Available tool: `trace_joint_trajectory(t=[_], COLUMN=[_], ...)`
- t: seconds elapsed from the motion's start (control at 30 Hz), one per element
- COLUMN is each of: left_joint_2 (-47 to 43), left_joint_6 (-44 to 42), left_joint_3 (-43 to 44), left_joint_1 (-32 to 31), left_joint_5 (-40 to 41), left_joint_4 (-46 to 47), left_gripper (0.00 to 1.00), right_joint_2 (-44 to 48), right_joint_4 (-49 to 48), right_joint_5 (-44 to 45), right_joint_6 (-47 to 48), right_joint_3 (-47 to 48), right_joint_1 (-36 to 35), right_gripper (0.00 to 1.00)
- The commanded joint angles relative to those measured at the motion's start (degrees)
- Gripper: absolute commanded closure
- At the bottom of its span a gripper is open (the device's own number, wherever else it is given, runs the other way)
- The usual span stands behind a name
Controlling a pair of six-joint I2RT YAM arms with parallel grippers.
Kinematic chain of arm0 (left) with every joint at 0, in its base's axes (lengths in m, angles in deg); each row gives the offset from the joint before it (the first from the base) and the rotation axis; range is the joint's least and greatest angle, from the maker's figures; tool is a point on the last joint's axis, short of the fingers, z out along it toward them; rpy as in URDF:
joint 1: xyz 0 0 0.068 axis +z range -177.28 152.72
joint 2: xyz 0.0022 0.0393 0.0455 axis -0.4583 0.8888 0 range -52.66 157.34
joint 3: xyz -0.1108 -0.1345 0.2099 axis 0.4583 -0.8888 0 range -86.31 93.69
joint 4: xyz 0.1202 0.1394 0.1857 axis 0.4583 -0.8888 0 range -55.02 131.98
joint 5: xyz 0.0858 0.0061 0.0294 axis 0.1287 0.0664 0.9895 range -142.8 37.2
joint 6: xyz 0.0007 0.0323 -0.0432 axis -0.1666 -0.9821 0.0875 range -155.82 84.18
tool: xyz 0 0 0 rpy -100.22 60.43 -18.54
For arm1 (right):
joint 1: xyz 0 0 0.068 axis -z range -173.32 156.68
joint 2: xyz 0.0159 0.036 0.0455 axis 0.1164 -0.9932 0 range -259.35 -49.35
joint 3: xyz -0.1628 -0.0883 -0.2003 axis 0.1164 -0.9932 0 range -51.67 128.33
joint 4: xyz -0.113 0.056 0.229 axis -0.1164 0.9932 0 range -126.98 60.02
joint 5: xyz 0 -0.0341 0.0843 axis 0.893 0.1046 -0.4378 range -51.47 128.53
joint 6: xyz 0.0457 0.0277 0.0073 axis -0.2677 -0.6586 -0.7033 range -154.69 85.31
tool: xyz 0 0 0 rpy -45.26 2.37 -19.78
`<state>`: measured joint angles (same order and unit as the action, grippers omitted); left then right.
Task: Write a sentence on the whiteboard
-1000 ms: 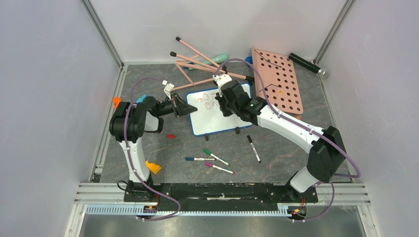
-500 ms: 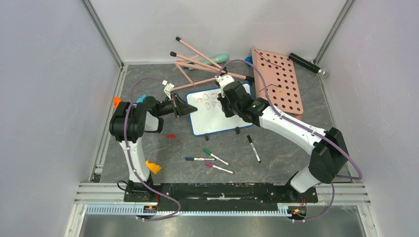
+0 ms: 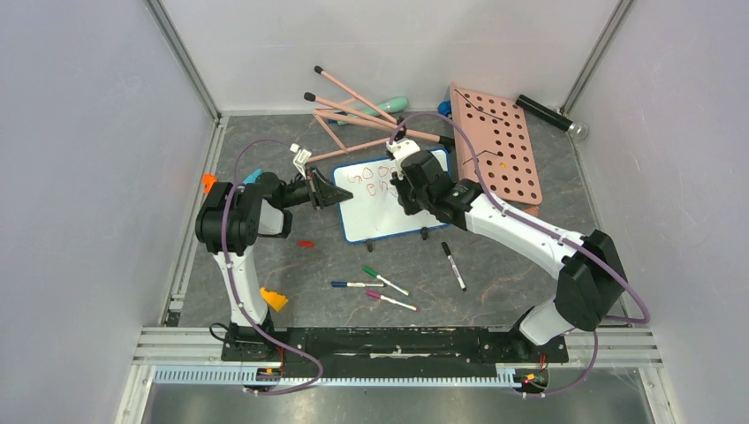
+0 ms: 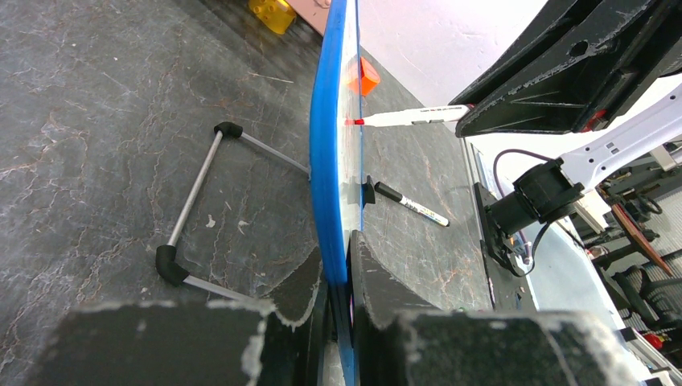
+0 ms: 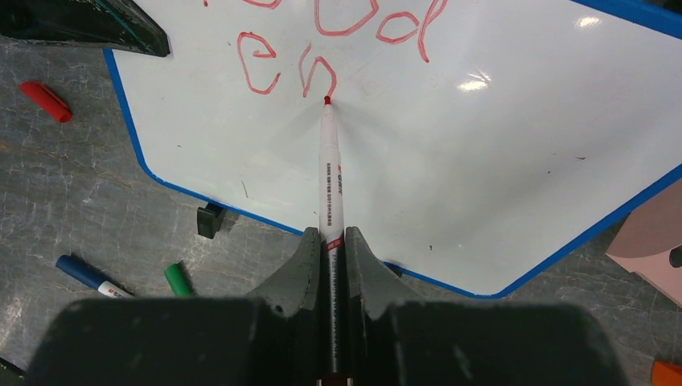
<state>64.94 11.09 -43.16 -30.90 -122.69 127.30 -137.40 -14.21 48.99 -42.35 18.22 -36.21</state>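
Writing the second line is the step in hand: the right gripper (image 5: 331,236) has its jaws closed tight on the barrel of a slim white marker with a red tip (image 5: 330,173), and that tip rests on the face of the small white board with a blue rim and little black feet (image 3: 382,223), right at the foot of the last stroke of an "n". The red handwritten sentence (image 5: 315,58) so far shows "good" on the top line and "en" beneath it, so I judge the task under halfway, with the rest of "energy" and a third line to come. The whiteboard sits towards the far middle of the dark grey stone-patterned table (image 3: 265,265), just beside a pink perforated panel (image 3: 499,150). The left gripper (image 4: 338,256) is nearly closed, pinching the board's left rim between its pads. The left wrist view shows a thin wire stand behind the board, though how steeply the board leans I cannot tell. A loose red cap (image 5: 46,100) lies off the board's left corner, and several capped markers (image 3: 375,284) lie nearer the arm bases. The next move calls for lifting or sliding the tip a little to the right and looping an "e" clear of the "n", with light, even pressure, while the left hold braces the board against the push; there is plenty of bare white to the right.
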Motion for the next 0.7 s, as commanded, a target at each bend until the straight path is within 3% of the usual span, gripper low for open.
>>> trace_joint_trajectory(t=[0.0, 0.67], left_joint_2=[0.9, 0.9], left_joint_6=[-5.1, -5.0], left_joint_3=[0.5, 0.6], left_joint_1=[0.9, 0.9], left_joint_5=[1.0, 0.9], left_joint_4=[3.9, 3.9], left_gripper=[0.98, 0.98], right_joint_2=[1.1, 2.9], right_joint_4=[0.0, 1.1], right_joint_5=[1.4, -0.8], right_joint_6=[0.3, 1.7], right_joint_3=[-0.7, 4.3], right_joint_1=[0.9, 2.1], right_gripper=[1.00, 1.00])
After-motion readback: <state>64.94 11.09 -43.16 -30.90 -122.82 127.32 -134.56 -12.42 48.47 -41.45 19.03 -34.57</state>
